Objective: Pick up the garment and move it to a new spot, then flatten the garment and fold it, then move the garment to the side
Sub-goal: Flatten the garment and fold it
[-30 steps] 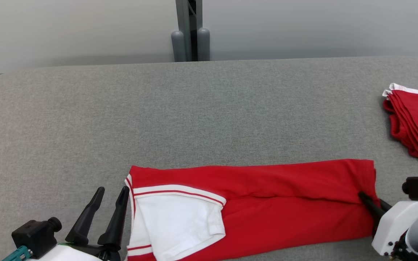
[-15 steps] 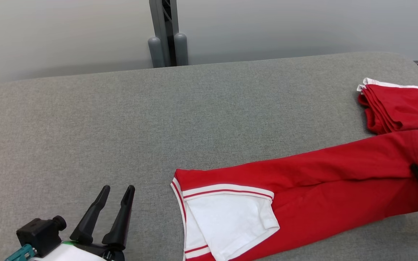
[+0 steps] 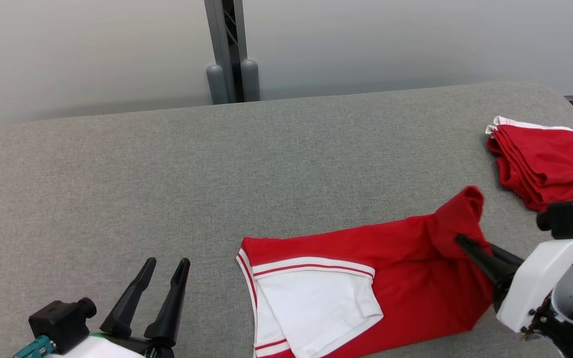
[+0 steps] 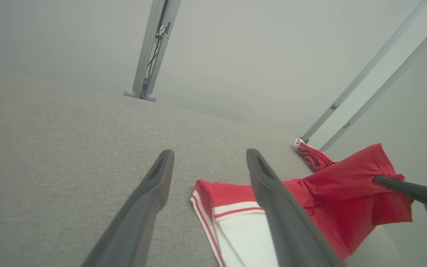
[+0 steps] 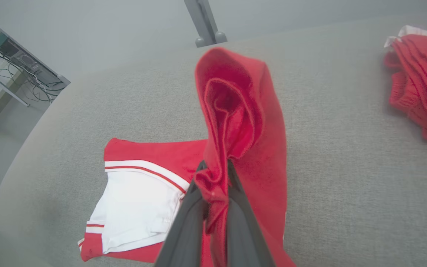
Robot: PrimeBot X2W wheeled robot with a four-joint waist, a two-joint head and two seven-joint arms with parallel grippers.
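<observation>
Right gripper [image 3: 458,239] clamps a bunched end of the red garment [image 3: 406,278], its two dark fingers pressed together on the cloth and holding that end raised above the grey padded table [image 3: 217,164]. From the right wrist view the pinched cloth [image 5: 235,92] stands up in a folded loop above the fingertips [image 5: 215,168]. The rest of the garment lies flat at the near edge of the table, right of centre, with a white panel [image 3: 311,308] edged in red and white stripes turned over at its left end.

At the lower left the left gripper [image 3: 167,262] hangs with its fingers spread and nothing between them, just left of the garment's striped edge and apart from it; its own camera sees that edge [image 4: 206,200] between and beyond the fingers [image 4: 154,185].

On the far right of the table a pile of folded red clothes [image 3: 545,159] with a white edge sits near the raised end but clear of it, a strip of grey cover between them. Behind the table a grey metal post [image 3: 224,49] rises against a pale wall. A desk with cables [image 5: 13,59] shows off the table's left end in the right wrist view.
</observation>
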